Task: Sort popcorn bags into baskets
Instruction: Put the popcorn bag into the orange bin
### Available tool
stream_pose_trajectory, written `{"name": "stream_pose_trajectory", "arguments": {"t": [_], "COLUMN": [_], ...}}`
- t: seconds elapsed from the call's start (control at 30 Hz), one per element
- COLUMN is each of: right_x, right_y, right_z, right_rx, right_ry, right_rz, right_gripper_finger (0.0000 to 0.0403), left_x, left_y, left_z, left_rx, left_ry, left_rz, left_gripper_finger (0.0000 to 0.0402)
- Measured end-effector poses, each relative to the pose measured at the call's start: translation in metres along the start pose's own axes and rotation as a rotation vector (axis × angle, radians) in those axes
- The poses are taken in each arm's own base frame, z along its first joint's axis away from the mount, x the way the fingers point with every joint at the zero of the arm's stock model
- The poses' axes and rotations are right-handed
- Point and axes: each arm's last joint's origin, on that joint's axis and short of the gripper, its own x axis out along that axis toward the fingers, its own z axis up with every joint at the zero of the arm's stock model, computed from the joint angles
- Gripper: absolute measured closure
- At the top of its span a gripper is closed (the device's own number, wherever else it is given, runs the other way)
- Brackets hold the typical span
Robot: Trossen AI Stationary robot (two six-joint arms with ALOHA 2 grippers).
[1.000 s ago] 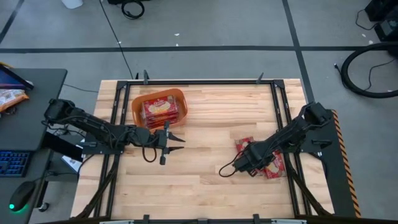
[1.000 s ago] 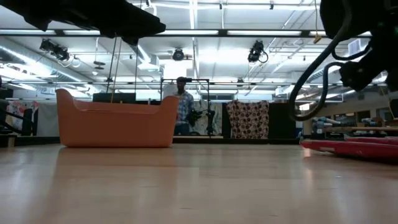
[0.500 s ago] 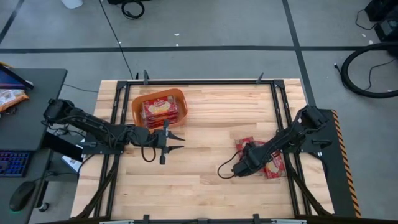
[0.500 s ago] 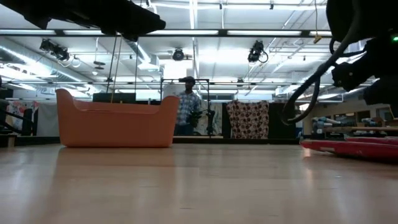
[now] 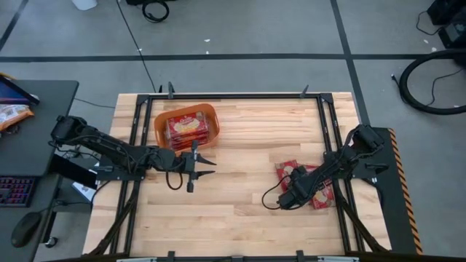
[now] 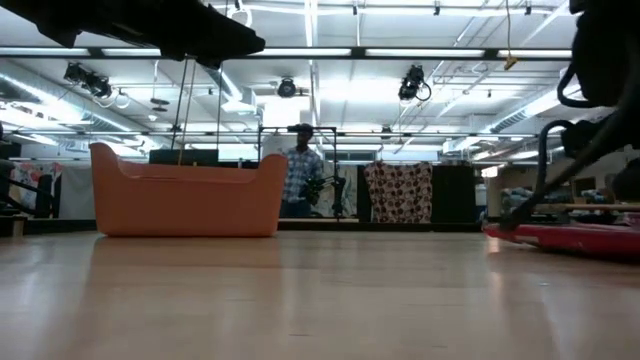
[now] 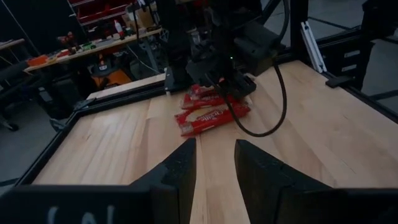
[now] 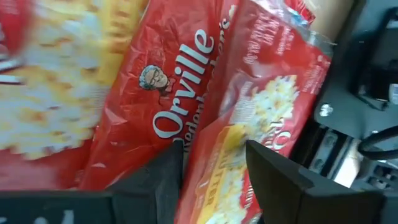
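Observation:
The orange basket [image 5: 186, 125] stands at the table's far left and holds red popcorn bags [image 5: 188, 128]; it also shows in the low view [image 6: 185, 195]. More red popcorn bags [image 5: 285, 169] lie overlapping flat on the table at the right, and show in the left wrist view [image 7: 210, 116] and the low view [image 6: 570, 238]. My right gripper [image 5: 294, 192] is low over this pile, pointing down, its fingers open [image 8: 214, 171] with a bag's edge [image 8: 208, 146] between them. My left gripper [image 5: 210, 166] is open and empty, level, near the basket [image 7: 214, 168]. My right gripper stands open close over the pile, one finger [image 8: 155, 183] on either side of a bag's edge [image 8: 217, 134]. I cannot tell whether the fingers touch the bags.
A dark metal frame [image 5: 240, 95] runs round the table's edges. The right arm's cable [image 5: 271, 201] loops over the wood beside the pile. Bare wood [image 5: 240, 145] lies between basket and pile. A person [image 6: 298, 180] stands in the room beyond the table.
My right gripper has gone toward the table's right edge and down, from higher over the pile to low over the bags. The bags have stayed where they were.

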Motion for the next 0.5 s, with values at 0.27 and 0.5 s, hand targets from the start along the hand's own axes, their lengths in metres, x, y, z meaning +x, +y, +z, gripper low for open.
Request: {"name": "stream_pose_trajectory", "arguments": {"t": [0.27,0.5], "right_x": [0.0033,0.0030], "right_y": [-0.0053,-0.0067], "right_z": [-0.0036,-0.0038], "right_rx": [-0.021,-0.047], "right_ry": [-0.002,0.019], "right_rz": [-0.046,-0.064], "right_gripper_finger": [0.0256,0.0333], "left_x": [0.0000,0.0000], "left_y": [-0.0001,-0.0001], "left_z": [-0.0001,-0.0002], "left_rx": [0.000,-0.005], "left_ry": [0.001,0.002], "left_rz": [-0.001,-0.001], "left_gripper_finger": [0.0285,0.0285]}}
